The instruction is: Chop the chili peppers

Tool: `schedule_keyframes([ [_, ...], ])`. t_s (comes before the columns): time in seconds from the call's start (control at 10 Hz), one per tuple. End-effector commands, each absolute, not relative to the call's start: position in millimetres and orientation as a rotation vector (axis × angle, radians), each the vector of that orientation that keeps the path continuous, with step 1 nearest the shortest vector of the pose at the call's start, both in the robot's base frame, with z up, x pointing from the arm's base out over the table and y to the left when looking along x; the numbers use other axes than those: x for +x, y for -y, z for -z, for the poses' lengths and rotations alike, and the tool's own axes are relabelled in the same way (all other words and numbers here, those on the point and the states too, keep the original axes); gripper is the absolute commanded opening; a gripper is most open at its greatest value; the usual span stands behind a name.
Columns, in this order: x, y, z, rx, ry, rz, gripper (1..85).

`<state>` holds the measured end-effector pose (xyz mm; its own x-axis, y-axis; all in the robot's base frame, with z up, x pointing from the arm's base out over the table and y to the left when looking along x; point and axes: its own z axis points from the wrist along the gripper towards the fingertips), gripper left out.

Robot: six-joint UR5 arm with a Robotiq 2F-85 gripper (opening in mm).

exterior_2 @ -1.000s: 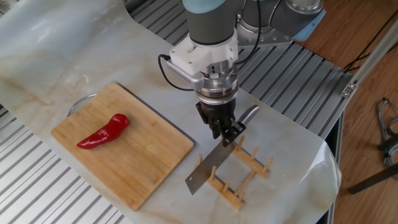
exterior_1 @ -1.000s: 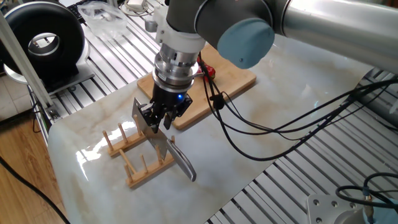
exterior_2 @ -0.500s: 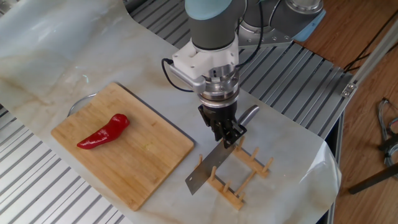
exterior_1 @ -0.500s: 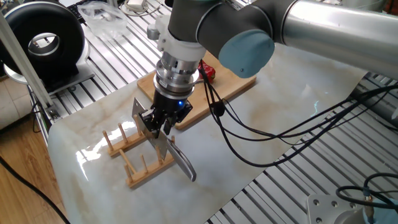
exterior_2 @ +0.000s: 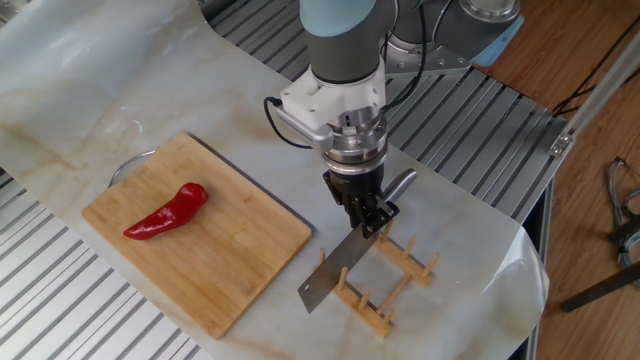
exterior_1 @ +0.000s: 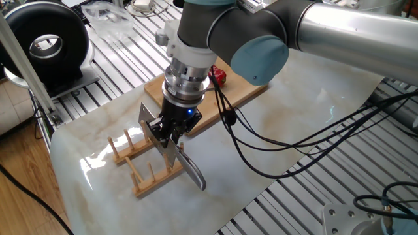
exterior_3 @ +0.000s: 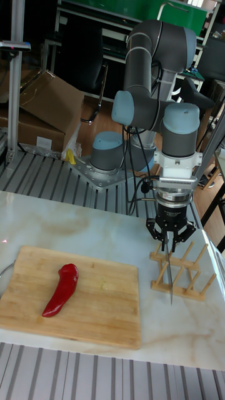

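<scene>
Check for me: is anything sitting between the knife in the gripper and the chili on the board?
Nothing visible. The gripper holds the knife at the wooden rack; between it and the chili lie only bare marble and open cutting board.

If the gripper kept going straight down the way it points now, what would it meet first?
Probably the knife sitting in the wooden rack. The gripper points straight down with its fingers at the knife near the handle end. Whether they are already shut on it, I cannot tell. The chili pepper lies well aside on the cutting board.
</scene>
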<state>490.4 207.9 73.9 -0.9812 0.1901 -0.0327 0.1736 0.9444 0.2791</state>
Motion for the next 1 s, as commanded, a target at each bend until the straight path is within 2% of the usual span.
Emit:
schedule_keyframes([
  [0.0, 489.2, -208.7, -72.5, 0.301, -3.041, -0.443, 29.7],
  [0.9, 485.7, -207.1, -72.6, 0.282, -3.055, -0.426, 29.7],
])
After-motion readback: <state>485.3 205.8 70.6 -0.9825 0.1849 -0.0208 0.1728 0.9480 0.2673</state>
